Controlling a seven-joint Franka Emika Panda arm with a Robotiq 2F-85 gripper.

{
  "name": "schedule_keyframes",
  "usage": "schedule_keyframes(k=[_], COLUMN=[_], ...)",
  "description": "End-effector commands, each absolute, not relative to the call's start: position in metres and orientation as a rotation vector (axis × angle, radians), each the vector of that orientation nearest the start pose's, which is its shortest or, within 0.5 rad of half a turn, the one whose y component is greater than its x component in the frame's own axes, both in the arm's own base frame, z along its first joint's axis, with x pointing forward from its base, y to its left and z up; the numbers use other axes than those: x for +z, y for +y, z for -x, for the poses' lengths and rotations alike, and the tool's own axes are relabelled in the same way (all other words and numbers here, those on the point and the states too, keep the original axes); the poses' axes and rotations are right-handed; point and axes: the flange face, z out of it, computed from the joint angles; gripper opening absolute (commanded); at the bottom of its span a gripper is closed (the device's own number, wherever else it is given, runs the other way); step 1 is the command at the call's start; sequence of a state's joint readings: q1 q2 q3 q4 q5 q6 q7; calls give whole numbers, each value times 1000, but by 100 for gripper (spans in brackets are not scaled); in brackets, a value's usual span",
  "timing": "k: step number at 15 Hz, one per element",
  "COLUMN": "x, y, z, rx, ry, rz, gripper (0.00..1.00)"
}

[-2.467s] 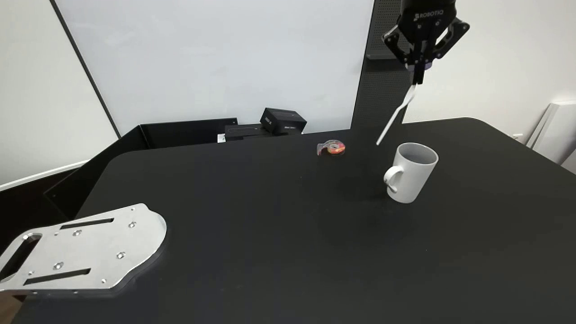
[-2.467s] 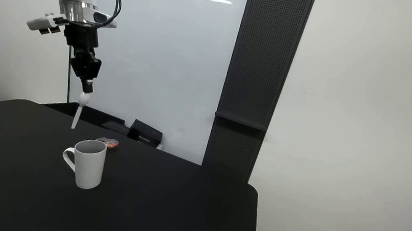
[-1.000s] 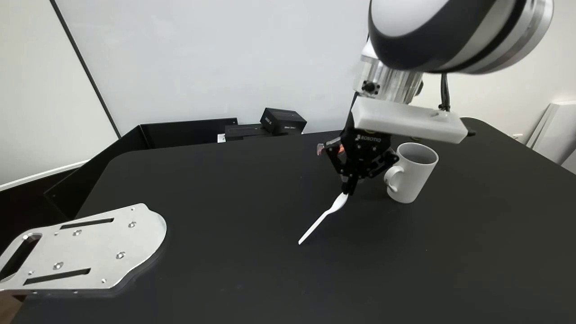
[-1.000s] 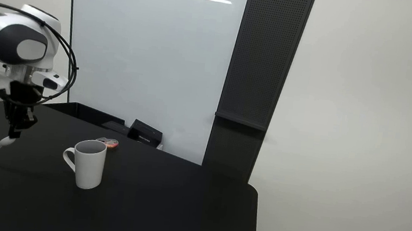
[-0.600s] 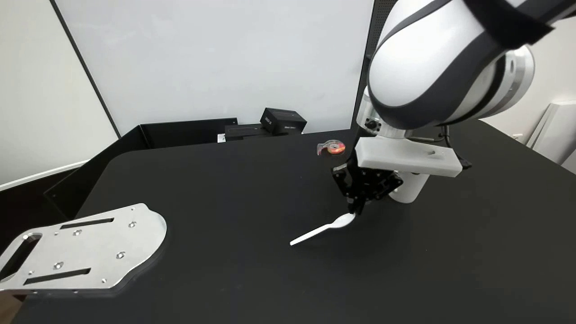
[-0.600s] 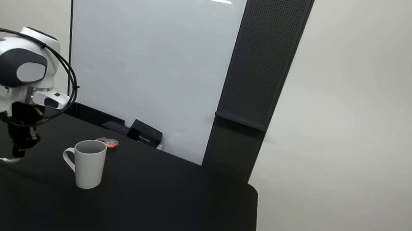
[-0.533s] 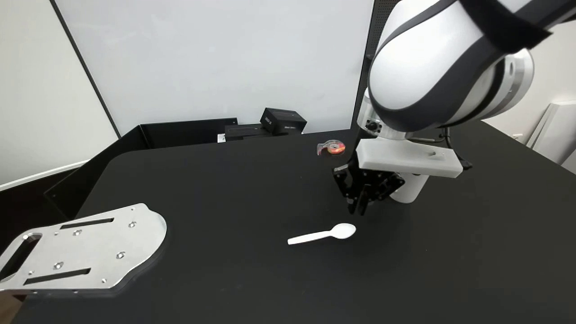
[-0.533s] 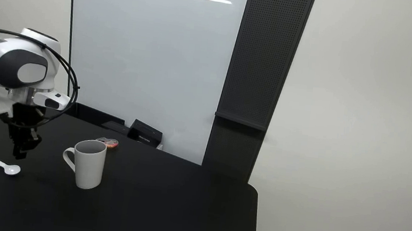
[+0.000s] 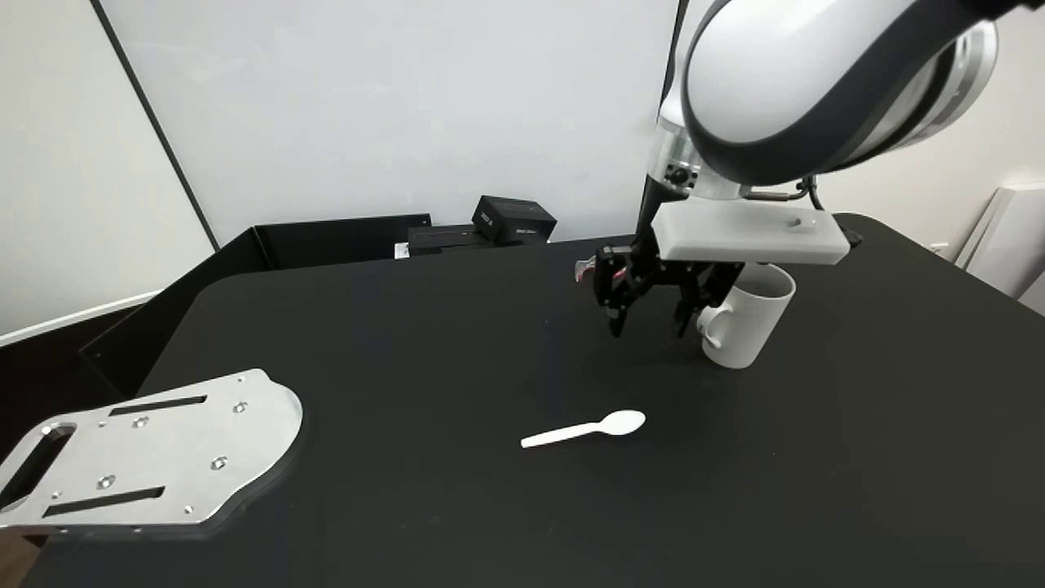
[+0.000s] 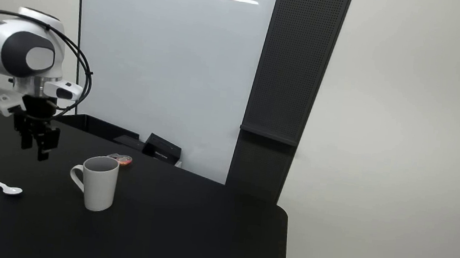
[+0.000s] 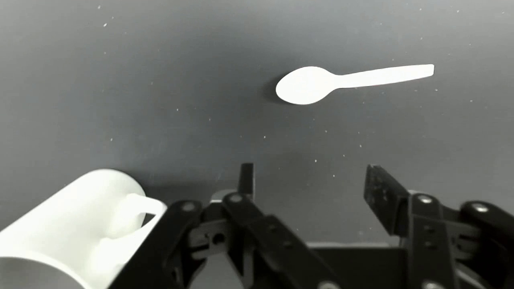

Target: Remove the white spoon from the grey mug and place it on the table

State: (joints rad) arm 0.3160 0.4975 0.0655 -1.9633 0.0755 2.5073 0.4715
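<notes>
The white spoon (image 9: 622,422) lies flat on the black table (image 9: 457,506), apart from everything else. In the wrist view the spoon (image 11: 307,85) sits beyond the fingertips, its handle pointing right. My gripper (image 9: 649,327) hangs above the table, between the spoon and the grey mug in that exterior view. Its jaws stand wide apart in the wrist view, and only bare tabletop shows between the fingers (image 11: 383,196). The grey mug (image 10: 99,186) stands upright in both exterior views; part of its rim is behind the gripper in an exterior view. No spoon shows in the mug.
A silver slotted metal plate (image 9: 180,457) lies at the table's left side. A tape dispenser (image 10: 122,159) rests behind the mug. Black boxes (image 9: 513,220) are beyond the far edge. In the wrist view the mug (image 11: 72,212) is close beside the left finger.
The spoon came down, leaning from the gripper, then was let go onto the table. The gripper opened wide and rose away from it. The mug has stayed put.
</notes>
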Motion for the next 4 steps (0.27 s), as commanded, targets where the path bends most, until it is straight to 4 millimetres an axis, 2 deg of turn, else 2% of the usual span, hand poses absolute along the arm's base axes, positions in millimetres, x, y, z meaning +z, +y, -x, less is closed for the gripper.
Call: schedule_keyframes(k=[1, 3, 4], x=[230, 227, 223], y=[231, 231, 231], z=[-578, -578, -577], rx=[-24, -18, -11], ry=[234, 234, 234], rz=[3042, 3043, 3045], gripper=[79, 93, 96])
